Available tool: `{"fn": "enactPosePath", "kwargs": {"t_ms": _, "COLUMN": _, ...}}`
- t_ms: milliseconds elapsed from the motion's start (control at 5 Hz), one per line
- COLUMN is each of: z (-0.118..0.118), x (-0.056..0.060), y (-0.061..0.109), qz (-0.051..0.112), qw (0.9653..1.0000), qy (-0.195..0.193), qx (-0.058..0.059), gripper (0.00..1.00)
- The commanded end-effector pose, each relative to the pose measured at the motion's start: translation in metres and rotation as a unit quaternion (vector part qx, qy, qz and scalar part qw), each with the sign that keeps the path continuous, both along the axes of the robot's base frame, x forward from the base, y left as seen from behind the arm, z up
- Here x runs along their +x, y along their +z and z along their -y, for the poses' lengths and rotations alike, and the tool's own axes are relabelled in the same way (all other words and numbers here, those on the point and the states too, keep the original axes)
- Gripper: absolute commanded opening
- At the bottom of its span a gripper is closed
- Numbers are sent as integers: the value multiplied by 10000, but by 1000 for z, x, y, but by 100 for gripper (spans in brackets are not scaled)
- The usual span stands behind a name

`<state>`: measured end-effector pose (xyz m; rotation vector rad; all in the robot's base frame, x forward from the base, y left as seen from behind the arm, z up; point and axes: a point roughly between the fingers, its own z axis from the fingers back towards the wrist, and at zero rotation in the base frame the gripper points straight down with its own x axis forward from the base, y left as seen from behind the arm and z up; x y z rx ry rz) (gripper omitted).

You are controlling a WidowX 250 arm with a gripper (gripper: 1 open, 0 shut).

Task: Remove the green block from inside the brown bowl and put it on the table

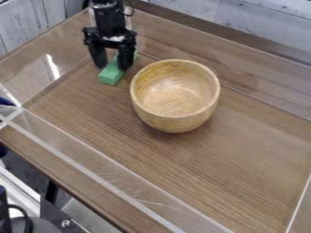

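Your gripper (111,60) stands spread apart just above the green block (113,74), which lies on the desk (183,173) beside the brown bowl (175,95).
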<state>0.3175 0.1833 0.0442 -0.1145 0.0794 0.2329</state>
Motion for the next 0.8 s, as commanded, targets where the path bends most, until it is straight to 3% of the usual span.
{"fn": "enactPosePath", "kwargs": {"t_ms": 0, "z": -12, "x": 6, "y": 64, "qz": 722, "qw": 9970, "qy": 77, "qx": 251, "gripper": 100}}
{"fn": "enactPosePath", "kwargs": {"t_ms": 200, "z": -19, "x": 1, "y": 94, "qz": 953, "qw": 9950, "qy": 131, "qx": 286, "gripper": 100}}
{"fn": "enactPosePath", "kwargs": {"t_ms": 400, "z": -21, "x": -2, "y": 108, "qz": 1102, "qw": 9935, "qy": 119, "qx": 278, "gripper": 100}}
{"fn": "enactPosePath", "kwargs": {"t_ms": 600, "z": -23, "x": 4, "y": 100, "qz": 1030, "qw": 9941, "qy": 150, "qx": 290, "gripper": 100}}
